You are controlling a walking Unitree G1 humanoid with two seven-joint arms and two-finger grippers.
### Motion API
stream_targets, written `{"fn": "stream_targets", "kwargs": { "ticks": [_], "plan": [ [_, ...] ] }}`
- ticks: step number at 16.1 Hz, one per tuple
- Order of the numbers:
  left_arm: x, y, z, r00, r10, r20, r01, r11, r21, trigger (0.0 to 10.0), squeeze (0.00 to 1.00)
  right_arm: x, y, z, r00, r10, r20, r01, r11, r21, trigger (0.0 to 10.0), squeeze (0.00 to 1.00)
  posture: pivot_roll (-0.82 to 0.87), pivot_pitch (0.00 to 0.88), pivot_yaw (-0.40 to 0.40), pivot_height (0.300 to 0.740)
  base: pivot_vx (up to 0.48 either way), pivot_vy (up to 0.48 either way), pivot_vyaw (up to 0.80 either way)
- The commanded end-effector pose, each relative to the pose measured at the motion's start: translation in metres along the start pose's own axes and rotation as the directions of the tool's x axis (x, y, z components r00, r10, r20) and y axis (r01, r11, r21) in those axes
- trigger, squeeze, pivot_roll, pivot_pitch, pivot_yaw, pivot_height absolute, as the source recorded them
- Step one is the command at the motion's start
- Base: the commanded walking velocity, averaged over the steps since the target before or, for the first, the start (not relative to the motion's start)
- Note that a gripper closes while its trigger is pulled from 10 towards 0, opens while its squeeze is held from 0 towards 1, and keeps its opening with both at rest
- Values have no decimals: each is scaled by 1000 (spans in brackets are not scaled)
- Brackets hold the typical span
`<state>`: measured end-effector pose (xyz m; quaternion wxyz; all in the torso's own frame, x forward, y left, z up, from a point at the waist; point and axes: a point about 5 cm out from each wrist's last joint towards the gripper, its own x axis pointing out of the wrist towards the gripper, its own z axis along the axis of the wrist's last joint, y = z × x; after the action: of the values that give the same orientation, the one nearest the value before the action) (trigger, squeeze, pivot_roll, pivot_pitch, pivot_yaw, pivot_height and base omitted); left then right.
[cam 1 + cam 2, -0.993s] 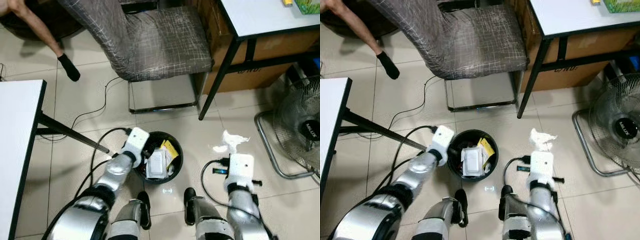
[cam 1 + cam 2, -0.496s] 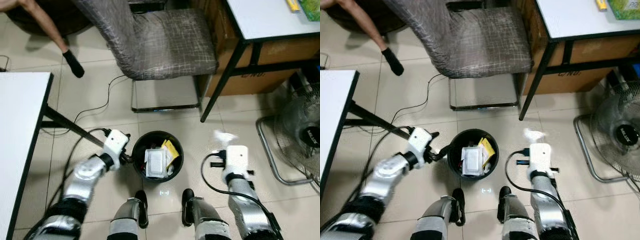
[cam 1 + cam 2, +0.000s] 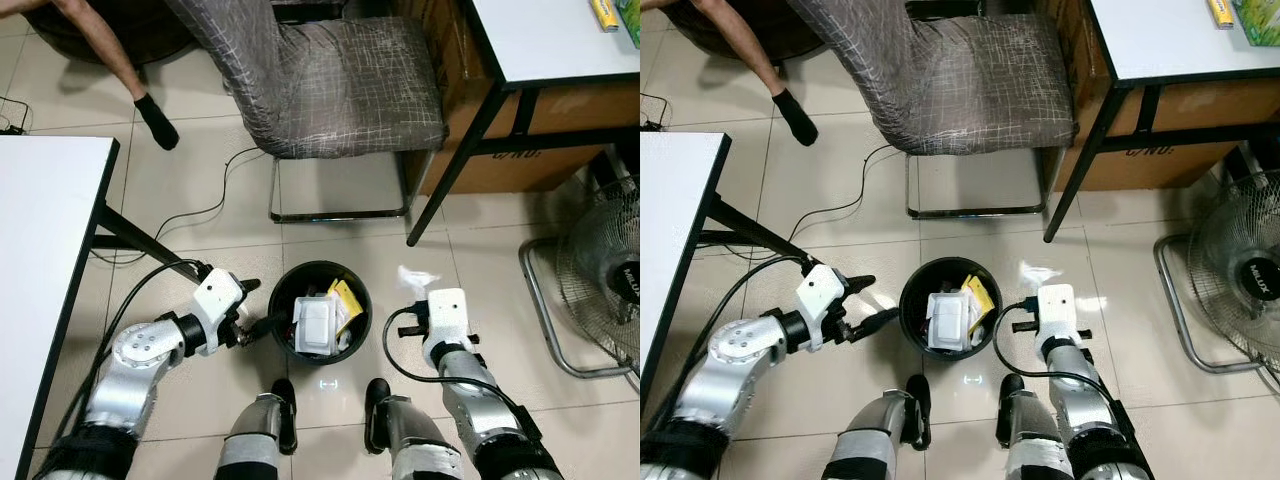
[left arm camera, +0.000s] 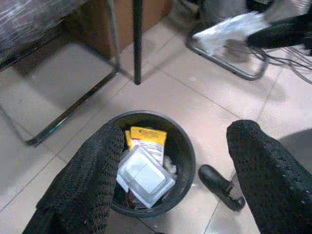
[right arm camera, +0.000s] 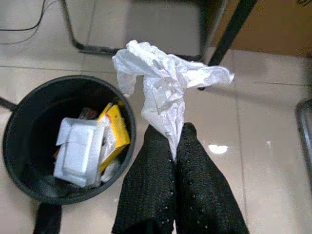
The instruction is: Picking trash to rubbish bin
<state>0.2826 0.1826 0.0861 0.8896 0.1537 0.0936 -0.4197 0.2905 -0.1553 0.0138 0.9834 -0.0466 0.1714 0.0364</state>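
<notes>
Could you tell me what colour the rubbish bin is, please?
The rubbish bin is black, clearest in the right wrist view.

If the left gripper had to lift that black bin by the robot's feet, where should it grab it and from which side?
Probably the bin by its rim, on the edge nearest the left gripper, which sits open just beside it. The bin stands upright and open-topped, so one finger could go inside the wall and one outside, coming down from above. The trash lies lower and toward the middle, leaving that edge free.

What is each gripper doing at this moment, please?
Left gripper: open, holding nothing, beside the rubbish bin.
Right gripper: shut on the white crumpled tissue, beside the bin.
</notes>
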Motion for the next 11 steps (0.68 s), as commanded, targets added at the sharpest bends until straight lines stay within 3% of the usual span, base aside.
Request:
{"fn": "stream_targets", "kwargs": {
  "ticks": [1, 6, 9, 11],
  "plan": [
    [-5, -9, -8, 998, -55, -38, 54, 998, -16, 10000, 0, -2, 3, -11, 999, 19, -37, -18, 999, 29, 10000, 0, 240, 391, 42, 740, 0, 0, 0],
    [-9, -13, -6, 996, -73, -50, 72, 997, -20, 10000, 0, 5, 7, -5, 996, 81, -20, -77, 984, 158, 10000, 0, 258, 397, 54, 740, 0, 0, 0],
    [-11, -17, -5, 993, -104, -64, 103, 995, -13, 10000, 0, 11, 6, 5, 993, 119, 26, -121, 950, 287, 10000, 0, 275, 404, 64, 740, 0, 0, 0],
    [-12, -16, -4, 992, -104, -68, 103, 995, -12, 10000, 0, 14, 8, 11, 989, 142, 46, -149, 941, 303, 10000, 0, 279, 405, 66, 740, 0, 0, 0]
  ]
}}
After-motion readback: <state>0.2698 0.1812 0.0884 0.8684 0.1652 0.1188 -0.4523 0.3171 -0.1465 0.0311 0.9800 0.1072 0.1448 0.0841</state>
